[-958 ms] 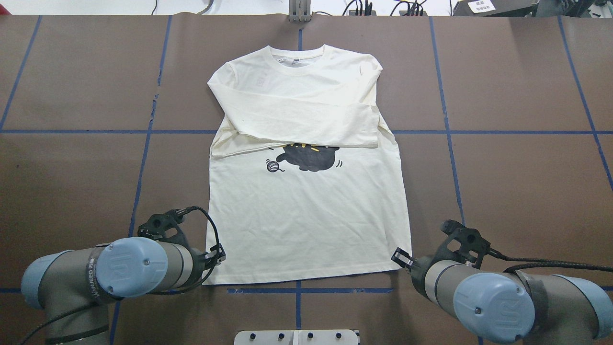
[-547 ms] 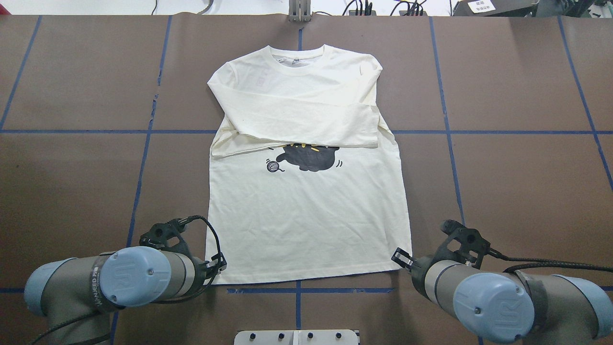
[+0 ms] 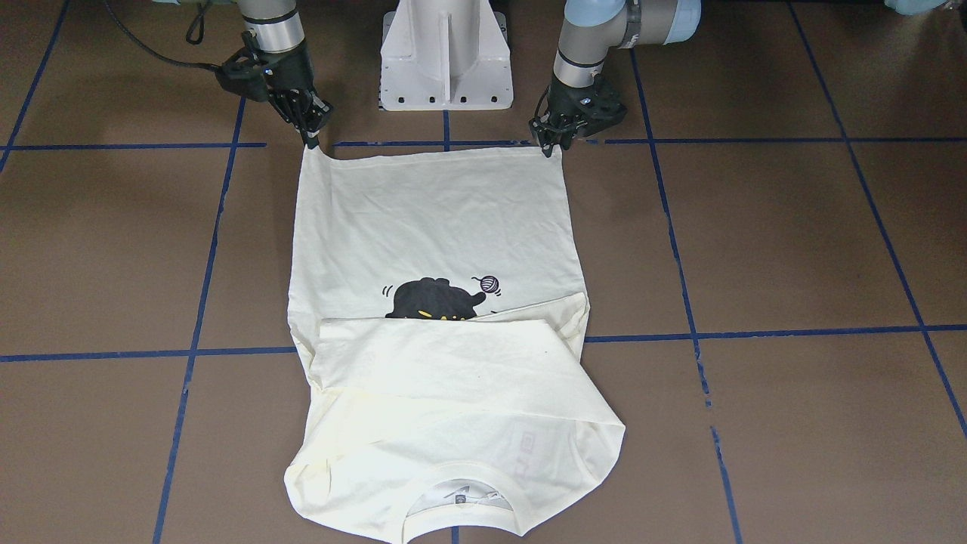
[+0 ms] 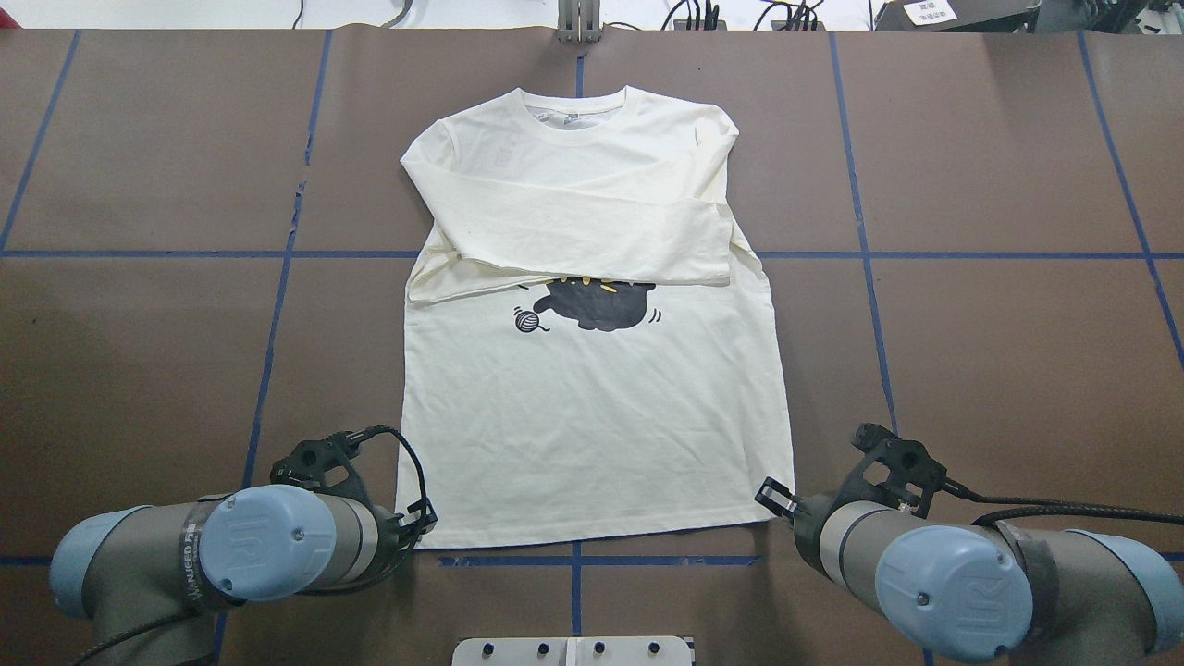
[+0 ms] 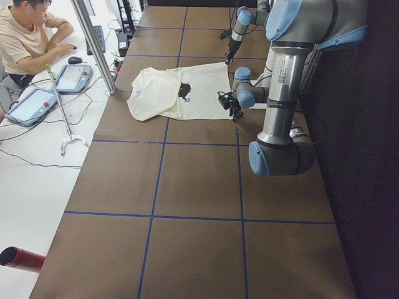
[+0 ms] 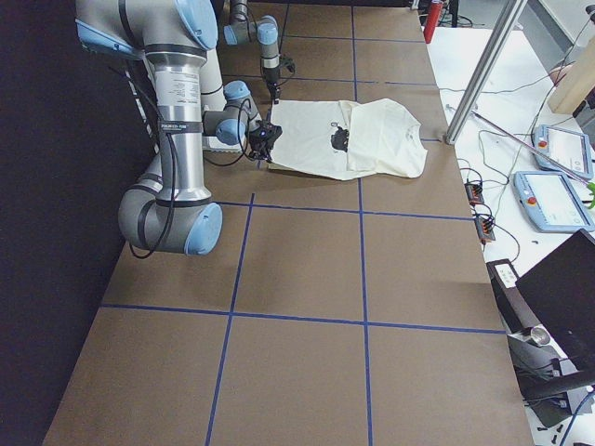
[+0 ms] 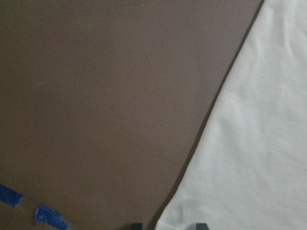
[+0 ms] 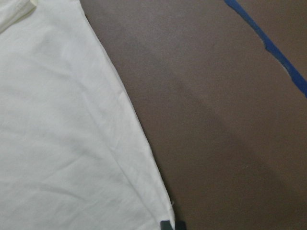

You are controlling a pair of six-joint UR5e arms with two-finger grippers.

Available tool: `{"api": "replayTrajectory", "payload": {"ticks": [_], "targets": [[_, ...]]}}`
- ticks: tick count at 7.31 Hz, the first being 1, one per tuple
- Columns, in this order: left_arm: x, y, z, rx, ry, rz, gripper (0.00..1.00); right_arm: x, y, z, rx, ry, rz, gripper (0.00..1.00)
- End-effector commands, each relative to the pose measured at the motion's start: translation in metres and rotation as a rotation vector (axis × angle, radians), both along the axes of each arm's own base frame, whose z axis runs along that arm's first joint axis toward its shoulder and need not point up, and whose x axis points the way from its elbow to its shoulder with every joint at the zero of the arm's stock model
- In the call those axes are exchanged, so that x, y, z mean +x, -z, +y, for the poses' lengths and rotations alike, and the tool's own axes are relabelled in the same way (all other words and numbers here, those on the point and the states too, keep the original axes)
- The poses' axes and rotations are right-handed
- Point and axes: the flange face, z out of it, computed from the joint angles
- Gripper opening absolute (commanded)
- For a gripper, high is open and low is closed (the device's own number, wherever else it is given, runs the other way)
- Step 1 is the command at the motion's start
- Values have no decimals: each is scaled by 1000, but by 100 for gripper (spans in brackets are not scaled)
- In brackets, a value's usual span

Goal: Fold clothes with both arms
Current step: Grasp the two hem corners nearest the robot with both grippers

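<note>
Tabletop (image 4: pixel 971 351) in brown, ruled into large squares by blue tape lines (image 4: pixel 139 253). Left arm (image 4: pixel 250 541) and right arm (image 4: pixel 953 578), grey with light blue joint caps, extended low from the robot's edge, one on each side of the garment. Cream-white long-sleeved shirt (image 4: pixel 592 425) spread flat at mid-tabletop, print side up, hem toward the robot and just short of a tape line. Both sleeves (image 4: pixel 573 231) folded across the chest, one over the other, covering the upper part of the print. Collar (image 4: pixel 573 116) at the end farthest from the robot. White pedestal (image 3: pixel 446 53) at the robot's edge, between the two arms and near the middle of the hem.

Left claw (image 3: pixel 551 146) at the hem corner on the robot's left, open: in the left wrist view, two fingertips (image 7: pixel 136 225) set apart, with the corner of the cloth between them. Right claw (image 3: pixel 311 138) at the opposite hem corner, closed on the shirt: in the right wrist view, fingertips (image 8: pixel 166 224) drawn together on the very tip of the cloth; in the front-facing view, that corner pulled to a small point.

Black cat print (image 4: pixel 597 303) half showing below the sleeve edge. Small yarn ball (image 4: pixel 526 321) just beside it, toward the robot's left.
</note>
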Motion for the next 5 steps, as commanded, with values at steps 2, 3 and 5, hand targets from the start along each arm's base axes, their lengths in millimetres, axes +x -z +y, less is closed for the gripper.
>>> {"api": "replayTrajectory", "payload": {"ticks": [2,3,5], "targets": [[0,0,2,-2,-4,-1,0,0,1,0,0,0,-2,0],[-2,3,2,1,-5,5,0,0,1,0,0,0,-2,0],[-16,23,5,2,-8,19,0,3,4,1,0,1,-10,0]]}}
